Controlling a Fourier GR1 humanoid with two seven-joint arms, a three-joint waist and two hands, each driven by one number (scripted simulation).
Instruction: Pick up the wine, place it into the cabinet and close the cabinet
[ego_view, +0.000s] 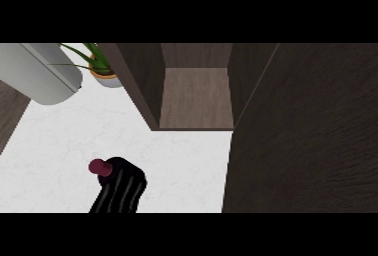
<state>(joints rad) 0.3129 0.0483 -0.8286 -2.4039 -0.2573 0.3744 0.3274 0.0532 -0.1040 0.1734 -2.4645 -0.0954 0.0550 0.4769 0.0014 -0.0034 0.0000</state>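
Wine bottle (100, 167) being held low at the view's left, only its dark red cap end showing, the body hidden under the curled black fingers of the left hand (122, 190). Gripping round the bottle, fingers wrapping it from the near side, probably so the neck leads toward the opening. Bottle sitting over the white desk (170, 155), well apart from the cabinet (196, 97); not possible telling whether lifted or touching the surface.

Cabinet standing open, wooden shelf bare and facing the view, door (310, 130) swung out wide at the right and filling that side. Likely left open so the bottle can go straight in before closing.

Hand coming in from the lower edge, angling up and slightly left, knuckles upward. Forearm barely showing. Right hand not showing anywhere.

Potted plant (103, 67) and a pale grey rounded object (40, 72) sitting at the upper left, beside the cabinet's left wall, off the likely path.

Judging the carry stage: placing and closing not yet done.
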